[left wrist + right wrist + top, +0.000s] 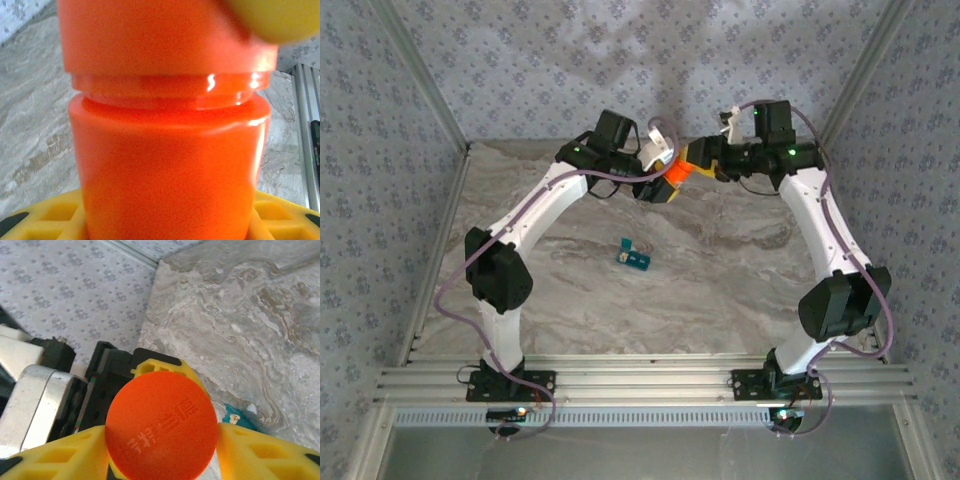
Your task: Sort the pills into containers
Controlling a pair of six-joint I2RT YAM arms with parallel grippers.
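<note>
1. Aluminium rail (640,385), on the near side of the teal containers (634,258). It carries both arm bases and plays no part in the sorting.
2. Teal containers: a short strip of joined compartments, lying alone on the marble-patterned table (740,300). One lid at its left end may be flipped up, but it is too small to be sure. The right wrist view shows a pale speck on the strip that cannot be identified. No pill can be made out inside.
3. Stretch of table just beyond the containers: no loose pills are seen on it, and nothing lies between the strip and the bottle.
4. Orange pill bottle (165,165), beyond the containers and a little to their right. It is held tilted between the two arms, cap end higher.
5. Orange cap (161,425), seated on the bottle with a narrow seam at the neck. Its face carries embossed characters.
6. Left gripper (667,183), beyond the containers. It is clamped on the bottle's body, with a yellow pad on either side.
7. Right gripper (694,164), beyond the containers and to their right. Its yellow fingers flank the cap. I cannot tell whether they press on it or stand just off it.
8. Progress, as judged: early. The bottle is lifted and braced. Uncapping, tipping out and sorting all remain. The seated cap is the main obstacle, and the two wrists crowd each other closely.
9. Patterned wall (620,70), farthest from the containers. It encloses the workspace.
</note>
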